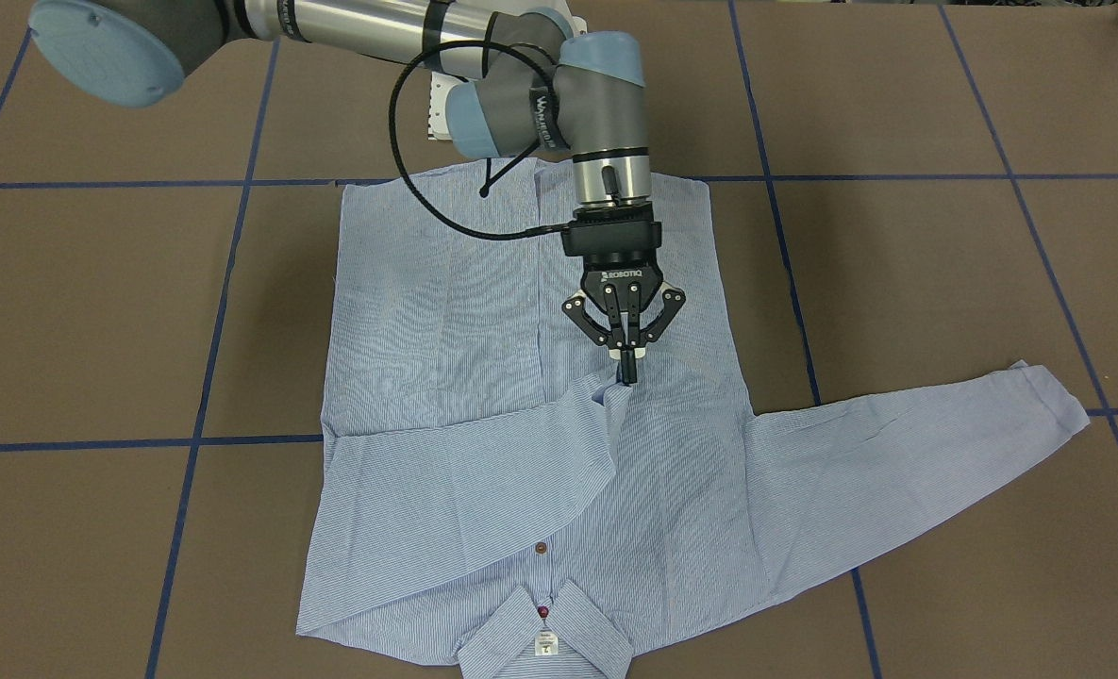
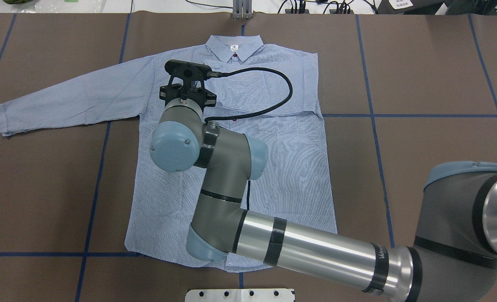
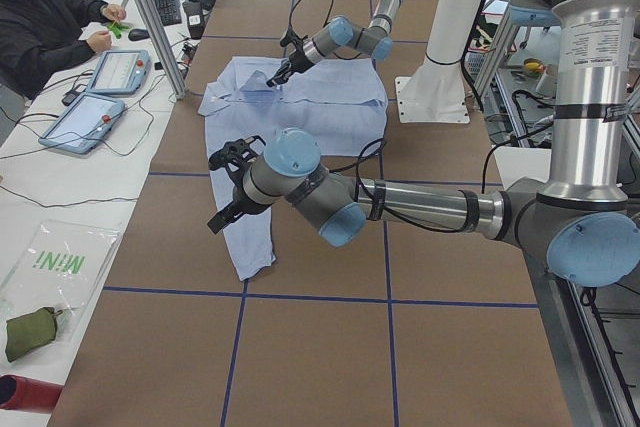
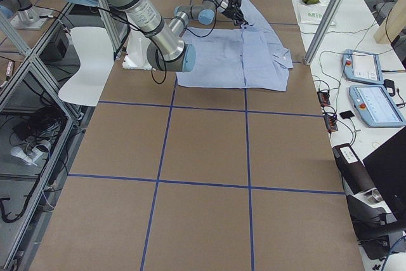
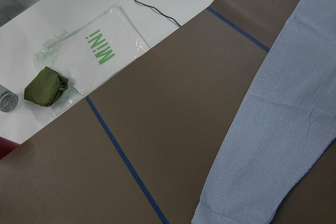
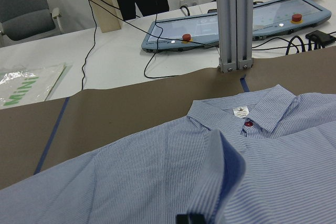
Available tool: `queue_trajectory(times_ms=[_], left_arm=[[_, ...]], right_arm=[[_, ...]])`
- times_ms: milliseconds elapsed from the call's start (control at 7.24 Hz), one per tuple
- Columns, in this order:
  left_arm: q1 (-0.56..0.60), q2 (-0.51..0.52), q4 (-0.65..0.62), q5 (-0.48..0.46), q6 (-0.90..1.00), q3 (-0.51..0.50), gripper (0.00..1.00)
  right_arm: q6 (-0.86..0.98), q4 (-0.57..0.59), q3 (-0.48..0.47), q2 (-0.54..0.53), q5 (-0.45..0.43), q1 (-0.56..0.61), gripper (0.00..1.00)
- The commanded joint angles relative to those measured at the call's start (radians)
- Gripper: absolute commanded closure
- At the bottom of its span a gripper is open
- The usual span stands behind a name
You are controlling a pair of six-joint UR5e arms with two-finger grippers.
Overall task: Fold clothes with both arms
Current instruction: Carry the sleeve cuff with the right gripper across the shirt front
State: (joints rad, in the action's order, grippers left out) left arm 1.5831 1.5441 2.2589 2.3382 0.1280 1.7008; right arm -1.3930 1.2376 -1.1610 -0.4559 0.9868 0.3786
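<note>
- The brown table (image 2: 420, 63), gridded with blue tape, carries the work. Its far, 12 o'clock edge in the overhead view meets a white bench.
- The shirt (image 2: 290, 167) lies flat and front up at the table's middle. Its long axis runs 12 to 6, with the collar (image 2: 233, 42) at 12 and the hem at 6.
- Its left sleeve (image 2: 72, 98) stretches straight out toward 9, and the right sleeve (image 1: 483, 453) is folded inward across the chest.
- My right arm (image 2: 315, 247) comes in from 4 o'clock. Its wrist and black cable hide the shirt's middle from above.
- My left arm (image 3: 420, 207) hangs high over the outstretched sleeve, and its camera looks down on the cuff.
- A seated person (image 3: 45, 27) is at the bench.
- An aluminium post (image 6: 233, 19) stands at the table's edge just beyond the collar.
- Two teach pendants (image 6: 178, 35) lie on the bench behind that post.
- A clear plastic bag (image 5: 100, 45) printed MINI lies on the bench. An olive pouch (image 5: 46, 85) touches it; I cannot tell whether it sits inside.
- My right pincer (image 1: 625, 372) is pressed together, pinching the shirt at the folded sleeve's cuff, over the button line.
- My left pincer (image 3: 215, 192) is spread wide.
- A white neck label (image 1: 545, 644) sits inside the collar, with a dark red button (image 1: 542, 547) on the button line below it.
</note>
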Motion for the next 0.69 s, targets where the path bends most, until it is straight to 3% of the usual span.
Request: queue_trajectory(times_ms=[0,276,553], left_arm=[[0.0,0.001,0.001,0.001,-0.001,0.0,0.0],[0.0,0.001,0.001,0.001,-0.007,-0.012,0.0],[-0.002,0.01,0.002,0.001,-0.074,-0.029,0.0]], right_arm=[[-0.001,0.106,0.08,0.095,0.045,-0.001,0.0],[-0.001,0.219,0.073,0.147,0.196,0.067,0.0],[0.035,0.316,0.008,0.091,0.521,0.243,0.0]])
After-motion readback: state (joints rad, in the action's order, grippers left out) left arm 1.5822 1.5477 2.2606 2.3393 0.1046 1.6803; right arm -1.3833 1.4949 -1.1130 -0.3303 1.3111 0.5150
